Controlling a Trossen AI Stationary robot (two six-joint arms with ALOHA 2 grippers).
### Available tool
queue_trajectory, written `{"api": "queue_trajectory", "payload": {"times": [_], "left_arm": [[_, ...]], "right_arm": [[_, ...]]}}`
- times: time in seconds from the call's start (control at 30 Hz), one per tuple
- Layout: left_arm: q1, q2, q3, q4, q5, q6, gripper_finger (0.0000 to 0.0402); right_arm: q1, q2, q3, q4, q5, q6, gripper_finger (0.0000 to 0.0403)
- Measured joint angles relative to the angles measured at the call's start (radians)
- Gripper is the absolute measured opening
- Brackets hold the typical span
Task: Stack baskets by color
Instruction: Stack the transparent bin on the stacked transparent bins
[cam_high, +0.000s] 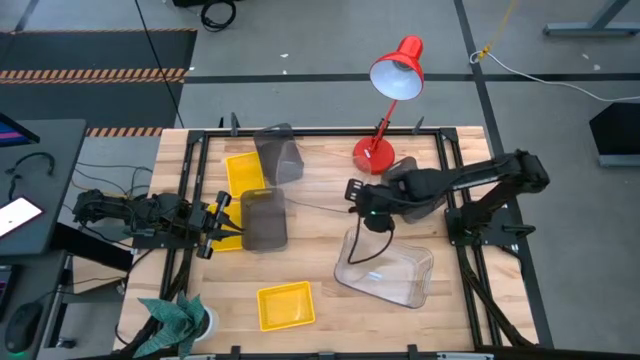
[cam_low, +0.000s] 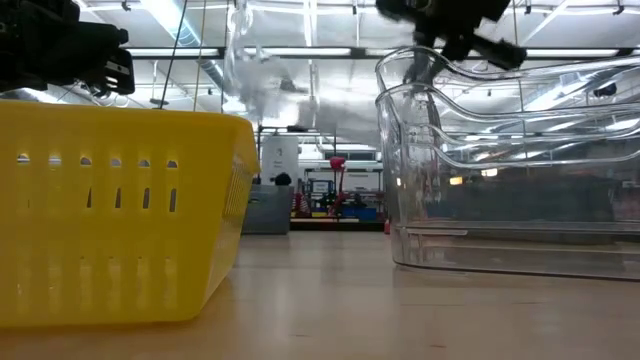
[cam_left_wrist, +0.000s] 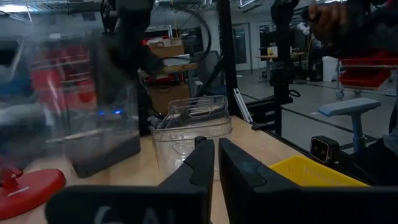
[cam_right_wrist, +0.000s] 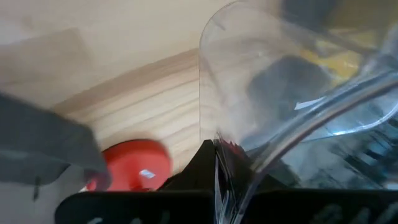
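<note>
Two clear baskets (cam_high: 385, 268) sit right of centre, one nested in the other. Right gripper (cam_high: 372, 218) pinches another clear basket's rim. Left gripper (cam_high: 222, 222), near-closed, empty, waits beside the grey basket (cam_high: 265, 218) and yellow basket (cam_high: 244, 173).

In the left wrist view a clear basket (cam_left_wrist: 102, 134) is motion-blurred; at 1 o'clock, a person's hand (cam_left_wrist: 329, 15) is cut off.

Lamp (cam_high: 385, 100) at desk (cam_high: 320, 200) rear-center; two bins (cam_high: 262, 195) left-center, one bin (cam_high: 286, 305) front-center, another bin (cam_high: 390, 268) right of it, towel (cam_high: 172, 318) front-left corner.
</note>
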Motion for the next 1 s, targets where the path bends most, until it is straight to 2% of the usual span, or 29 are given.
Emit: {"api": "queue_trajectory", "payload": {"times": [0.27,0.5,0.7,0.9,1.0], "left_arm": [[0.000,0.000,0.000,0.000,0.000,0.000,0.0036],[0.000,0.000,0.000,0.000,0.000,0.000,0.0028],[0.000,0.000,0.000,0.000,0.000,0.000,0.0027],[0.000,0.000,0.000,0.000,0.000,0.000,0.0035],[0.000,0.000,0.000,0.000,0.000,0.000,0.0036]], "right_arm": [[0.146,-0.083,0.000,0.010,0.031,0.176,0.0005],[0.315,-0.088,0.001,-0.004,0.085,0.331,0.0005],[0.435,-0.084,0.008,-0.104,0.103,0.519,0.0005],[0.511,-0.055,0.111,-0.238,0.079,0.683,0.0004],[0.532,-0.011,0.183,-0.338,0.030,0.756,0.0004]]}}
